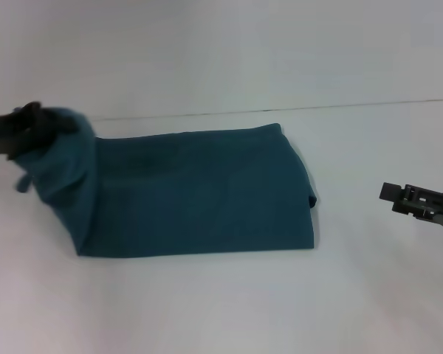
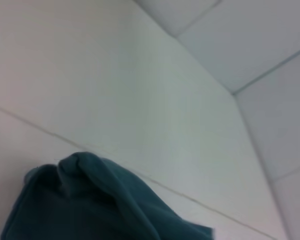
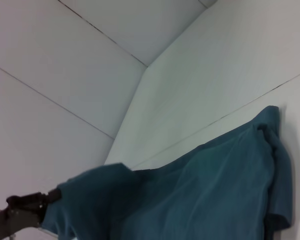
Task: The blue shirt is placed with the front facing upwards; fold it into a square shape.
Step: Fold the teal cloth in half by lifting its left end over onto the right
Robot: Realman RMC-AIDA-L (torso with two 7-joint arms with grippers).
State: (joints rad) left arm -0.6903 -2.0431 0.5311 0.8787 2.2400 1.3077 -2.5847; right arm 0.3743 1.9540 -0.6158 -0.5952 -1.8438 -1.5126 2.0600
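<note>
The blue shirt (image 1: 199,195) lies across the middle of the white desk (image 1: 207,310) as a long folded band, running from about 9 o'clock to 3 o'clock in the head view. Its right end lies flat with a small fold of cloth poking out at the edge near 3 o'clock. No print or collar shows; only plain teal cloth faces up.

The left end of the shirt is lifted off the desk and bunched. The left pincer (image 1: 38,122), at about 10 o'clock in the head view, is closed on that raised corner, with the cloth draped over and below it and hanging down toward the rest of the garment. In the left wrist view the gathered cloth (image 2: 90,200) fills the near corner, with the pale wall behind it. The right wrist view shows the shirt (image 3: 200,190) stretched from its flat end up to the left pincer (image 3: 37,202) that holds it.

The right pincer (image 1: 393,193) sits low at 3 o'clock, well apart from the shirt's right end and holding nothing. I cannot tell whether its fingers are spread or together.
</note>
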